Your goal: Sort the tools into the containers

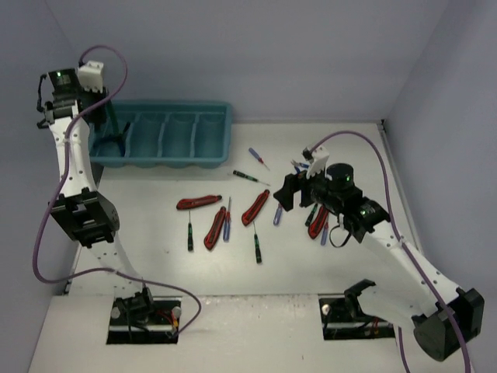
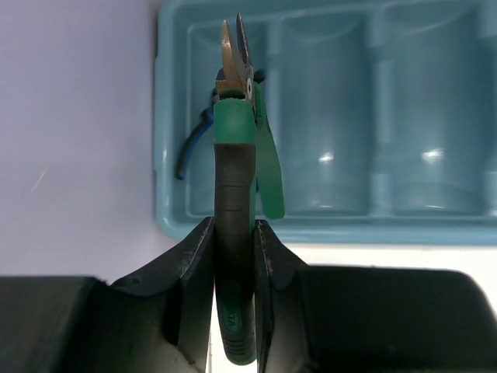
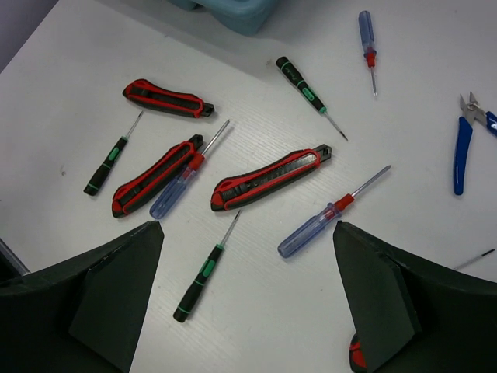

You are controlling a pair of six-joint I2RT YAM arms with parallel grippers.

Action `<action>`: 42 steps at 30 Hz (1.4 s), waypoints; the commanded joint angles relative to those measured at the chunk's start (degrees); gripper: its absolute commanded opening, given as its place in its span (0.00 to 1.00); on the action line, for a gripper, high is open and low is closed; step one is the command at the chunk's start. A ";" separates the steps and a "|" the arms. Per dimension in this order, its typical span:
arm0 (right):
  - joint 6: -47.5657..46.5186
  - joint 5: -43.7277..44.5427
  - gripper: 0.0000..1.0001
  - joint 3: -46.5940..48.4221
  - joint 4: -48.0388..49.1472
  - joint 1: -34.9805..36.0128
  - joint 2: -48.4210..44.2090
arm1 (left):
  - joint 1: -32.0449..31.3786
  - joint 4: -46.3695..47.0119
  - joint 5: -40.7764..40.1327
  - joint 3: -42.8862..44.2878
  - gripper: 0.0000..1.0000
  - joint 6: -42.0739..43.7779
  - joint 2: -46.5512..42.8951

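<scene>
Evidently the left gripper (image 2: 233, 233) is clamped on the green-handled pliers (image 2: 233, 132). It pinches one sleeved handle low down, while the other handle splays free to the side and the steel nose points out over the teal tray (image 2: 342, 231) at the far-left corner of the counter (image 1: 155, 256). A blue-handled pliers (image 2: 190, 148) already lies in the tray's end compartment, nearest the counter's left edge, beneath the held tool. I judge the pliers rigid and dense for their size, with the weight toward the nose. The rubbery sleeve should grip well, but the loose pivot lets them swing, so a hold nearer the joint would be steadier. The right gripper (image 3: 248, 287) hangs wide open and empty above the utility knives (image 3: 268, 179) and screwdrivers (image 3: 318, 225) scattered mid-counter, toward the right edge.
</scene>
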 commanded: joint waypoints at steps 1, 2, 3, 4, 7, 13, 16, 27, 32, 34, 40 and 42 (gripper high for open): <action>1.57 -2.44 0.89 0.38 3.42 -0.29 2.32 | 2.30 2.43 -2.02 7.26 0.00 5.87 5.63; 1.72 -2.80 0.89 0.51 3.41 -0.40 2.99 | 2.83 2.71 -2.05 8.25 0.00 6.28 7.41; 1.90 -3.15 0.89 0.62 3.37 -0.55 3.60 | 3.24 3.61 -1.97 8.52 0.00 6.28 8.60; 2.09 -3.49 0.89 0.74 3.33 -0.70 4.21 | 3.66 4.52 -1.90 8.79 0.00 6.29 9.78; 2.67 -4.89 0.89 0.95 3.30 -1.38 5.89 | 4.33 6.84 -1.13 9.21 0.00 6.61 13.25; 2.93 -6.31 0.89 1.00 2.82 -3.49 7.07 | 6.37 11.36 3.99 9.91 0.00 4.50 17.32; 2.97 -6.62 0.89 0.96 2.71 -4.77 7.29 | 6.80 13.53 6.47 9.36 0.00 3.83 19.07; 2.54 -5.00 0.89 1.64 2.00 -6.82 7.30 | 6.89 17.74 3.24 6.78 0.60 2.67 21.50; 2.13 -3.57 0.89 2.07 1.75 -7.48 7.12 | 6.98 21.41 -0.19 4.73 0.74 1.55 19.64; 1.63 -1.97 0.89 2.54 1.47 -7.76 7.12 | 6.98 22.92 -0.25 3.50 0.75 0.74 17.67; -0.22 5.08 0.87 7.08 0.87 -11.24 10.54 | 6.66 27.04 -0.48 -1.57 0.76 -7.66 9.69; -0.16 8.62 0.84 8.98 0.87 -12.50 13.47 | 5.82 26.79 -0.92 -2.96 0.77 -12.14 4.90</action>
